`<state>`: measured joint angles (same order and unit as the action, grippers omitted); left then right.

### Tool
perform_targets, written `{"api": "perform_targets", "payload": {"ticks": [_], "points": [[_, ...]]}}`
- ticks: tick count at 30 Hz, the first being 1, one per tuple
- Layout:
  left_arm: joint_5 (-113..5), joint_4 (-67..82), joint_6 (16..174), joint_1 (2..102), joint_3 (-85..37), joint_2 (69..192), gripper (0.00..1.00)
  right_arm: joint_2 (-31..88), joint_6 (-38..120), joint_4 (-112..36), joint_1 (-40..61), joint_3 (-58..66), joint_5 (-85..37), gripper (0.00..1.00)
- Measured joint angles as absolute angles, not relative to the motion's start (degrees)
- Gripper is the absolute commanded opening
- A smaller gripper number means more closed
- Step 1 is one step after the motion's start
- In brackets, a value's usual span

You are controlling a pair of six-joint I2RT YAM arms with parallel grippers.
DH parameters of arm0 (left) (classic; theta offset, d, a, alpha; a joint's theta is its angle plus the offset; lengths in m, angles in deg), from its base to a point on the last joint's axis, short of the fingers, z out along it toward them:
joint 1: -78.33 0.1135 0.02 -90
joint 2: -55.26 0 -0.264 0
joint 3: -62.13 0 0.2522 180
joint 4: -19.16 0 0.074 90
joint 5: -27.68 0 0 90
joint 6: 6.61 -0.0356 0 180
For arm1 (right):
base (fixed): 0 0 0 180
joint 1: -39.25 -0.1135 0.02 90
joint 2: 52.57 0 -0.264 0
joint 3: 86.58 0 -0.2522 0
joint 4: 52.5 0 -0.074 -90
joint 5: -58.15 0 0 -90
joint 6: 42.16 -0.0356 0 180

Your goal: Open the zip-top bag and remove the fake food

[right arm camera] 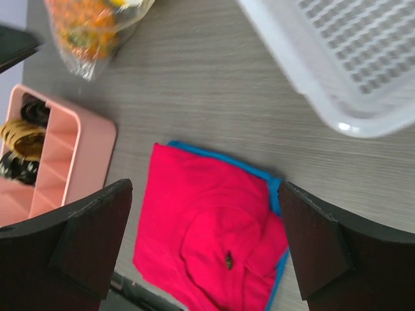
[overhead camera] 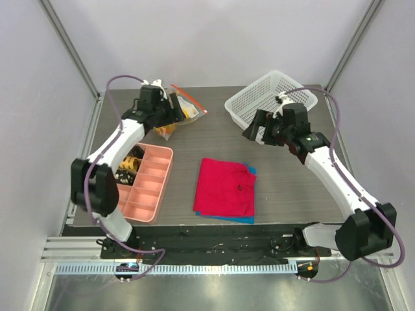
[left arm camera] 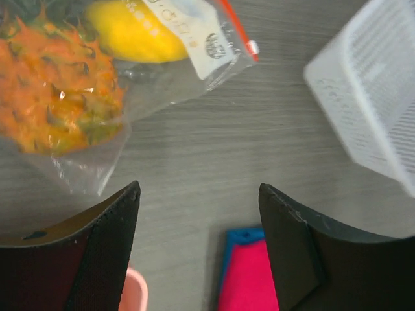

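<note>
Not started: bag [left arm camera: 165,81] lies far-left on table, apparently zipped, food [left arm camera: 55,91] inside; left gripper [left arm camera: 200,194] spread, empty, just short of it; right gripper [right arm camera: 205,194] spread, empty, by basket [overhead camera: 272,91].

Glossy crinkled clear plastic bag [left arm camera: 91,165], matt grey wood-grain counter [left arm camera: 214,155], white plastic mesh basket [right arm camera: 363,58], soft red cloth [right arm camera: 207,220]

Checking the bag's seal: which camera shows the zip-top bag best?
The left wrist view: the zip-top bag fills its upper left, pineapple, yellow fruit and red zip strip all visible. The top external view shows it small and partly hidden; the right wrist view catches only one end.
</note>
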<state>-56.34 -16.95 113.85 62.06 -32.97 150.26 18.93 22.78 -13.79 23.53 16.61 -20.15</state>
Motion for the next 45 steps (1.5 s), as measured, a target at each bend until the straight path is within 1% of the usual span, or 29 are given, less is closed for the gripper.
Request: {"api": "perform_targets", "payload": {"ticks": [5,7,10,14,17,22,25,28,29,33,36,42,45], "points": [[-63.56,-14.63,107.86,56.31,-36.01,159.92,0.75,25.67,21.14,-15.32,21.6,15.37,-14.97,1.0],[-66.33,-14.56,104.63,53.95,-37.78,161.54,0.75,27.7,20.57,-13.44,21.62,13.51,-13.46,1.0],[-71.12,-14.54,97.48,50.5,-44.49,165.84,0.76,30.06,20.09,-8.37,21.69,8.35,-11.21,1.0],[-79.01,-14.61,88.52,47.41,-54.57,173.73,0.77,30.32,20.74,-0.65,21.73,0.77,-9.92,1.0],[-85.76,-14.48,83.71,45.84,-59.29,180.29,0.77,29.64,21.12,2.34,21.8,-2.9,-9.81,1.0],[-94.2,-14.43,79.56,45.01,-60.27,188.7,0.76,27.66,21.4,7.04,22.3,-3.28,-9.81,1.0],[-98.0,-14.32,78.51,45.1,-60.27,191.3,0.72,27.55,21.36,8.5,22.98,-3.23,-9.81,1.0],[-101.54,-14.72,79.34,45.1,-61.15,192.31,0.76,27.61,21.03,9.27,23.63,-3.23,-9.81,1.0],[-101.78,-15.66,80.54,45.1,-62.02,192.4,0.8,27.72,20.63,8.83,23.74,-3.06,-9.77,1.0],[-99.4,-16.57,85.85,45.1,-60.91,188.66,0.85,30.21,17.53,4.5,23.48,-1.83,-9.64,1.0],[-96.56,-16.84,89.37,45.1,-55.11,180.29,0.85,35.48,14.54,-0.57,22.06,-1.83,-11.34,1.0],[-94.99,-17.58,96.98,45.86,-40.95,155.96,0.86,46.71,7.21,-11.12,18.85,-3.17,-17.09,1.0],[-95.2,-23.0,102.29,48.18,-38.31,147.31,0.85,52.18,6.54,-16.3,16.31,-6.71,-21.99,1.0]]}}
